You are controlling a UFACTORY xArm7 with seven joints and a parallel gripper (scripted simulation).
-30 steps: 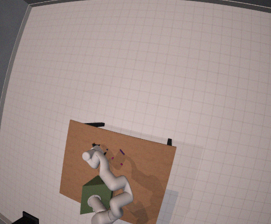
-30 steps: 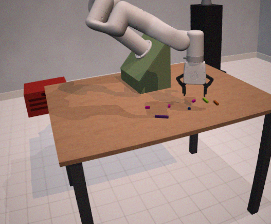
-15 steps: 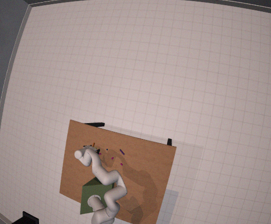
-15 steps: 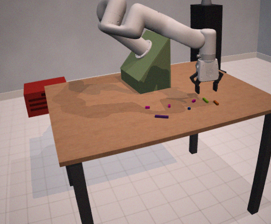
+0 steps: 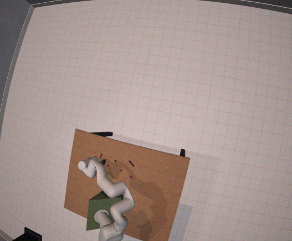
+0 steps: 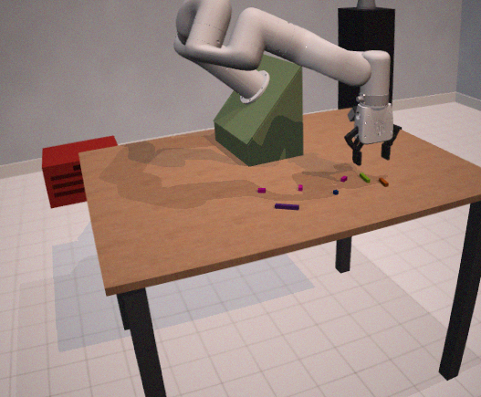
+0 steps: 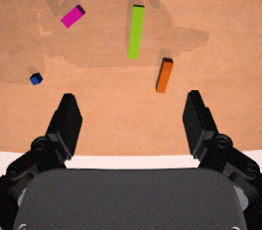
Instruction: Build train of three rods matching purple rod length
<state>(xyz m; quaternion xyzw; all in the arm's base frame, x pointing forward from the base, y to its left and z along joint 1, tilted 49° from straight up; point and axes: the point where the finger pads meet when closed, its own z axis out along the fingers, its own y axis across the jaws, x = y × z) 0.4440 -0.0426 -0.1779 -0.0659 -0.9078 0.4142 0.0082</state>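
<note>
Hovering with gripper (image 7: 132,123) released and holding nothing, near orange rod (image 7: 165,74): small, stiff, likely light, best pinched across its middle

The arm (image 6: 295,42) is a chain of smooth, rounded off-white links rising from a pale ring flange, ending in a light grey boxy gripper (image 6: 372,153) with a faint dark marking, black jointed fingers and small screws.

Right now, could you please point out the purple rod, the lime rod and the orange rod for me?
purple rod (image 6: 287,206): exterior view, middle of its top face.
lime rod (image 7: 135,31): wrist view, middle of its length.
orange rod (image 7: 164,75): wrist view, middle of its top face.
</note>
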